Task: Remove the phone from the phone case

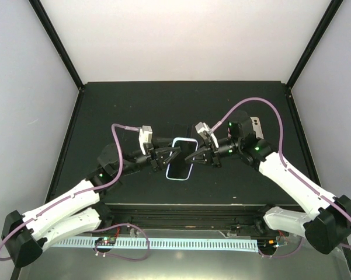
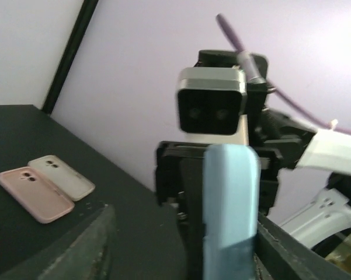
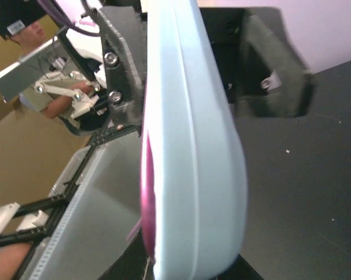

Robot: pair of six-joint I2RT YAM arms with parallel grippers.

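The phone sits in a light blue case (image 1: 180,158), held up over the middle of the table between both grippers. My right gripper (image 1: 194,157) grips its right side. In the right wrist view the case (image 3: 193,146) fills the space between the jaws of my right gripper (image 3: 187,268), and a magenta phone edge (image 3: 147,192) shows at its left rim. My left gripper (image 1: 168,157) is at its left side. In the left wrist view the case (image 2: 230,204) stands edge-on between the spread jaws of my left gripper (image 2: 187,256). It lies against the right finger (image 2: 298,251), with a gap to the left finger (image 2: 76,245).
Two spare cases lie side by side on the table behind the right arm (image 1: 256,124), one pink (image 2: 32,195) and one beige (image 2: 64,178). The black table (image 1: 122,105) is edged by frame posts at its back corners. Purple cables loop above both wrists.
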